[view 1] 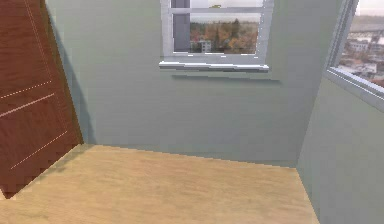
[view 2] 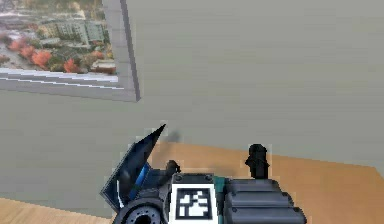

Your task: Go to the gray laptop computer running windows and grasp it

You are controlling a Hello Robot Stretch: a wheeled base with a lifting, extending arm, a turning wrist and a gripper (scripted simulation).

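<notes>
Wood floor (view 1: 170,185) spreads across the forward view and meets a grey-green wall (view 1: 120,90) in a corner. One brown door (view 1: 30,90) stands at the view's left. Two windows show: a window (view 1: 216,30) in that wall over one white sill (view 1: 214,65), and a second window (view 1: 362,45) at the view's right edge. The laptop is not in this view.

In the arm side view, one window (view 2: 60,45) sits at the upper left of the wall (view 2: 260,70), above a strip of floor (view 2: 330,180). The gripper (view 2: 158,168) lies low at the bottom edge, near the middle. Its dark body runs along that edge, and the open laptop's dark lid slants up and to the right beside it. One white marker (view 2: 195,203) with black marks stands on the body, and one small dark knob (view 2: 258,160) rises right of it. The gripper's far end is hard to make out, so I cannot tell whether it holds anything.
</notes>
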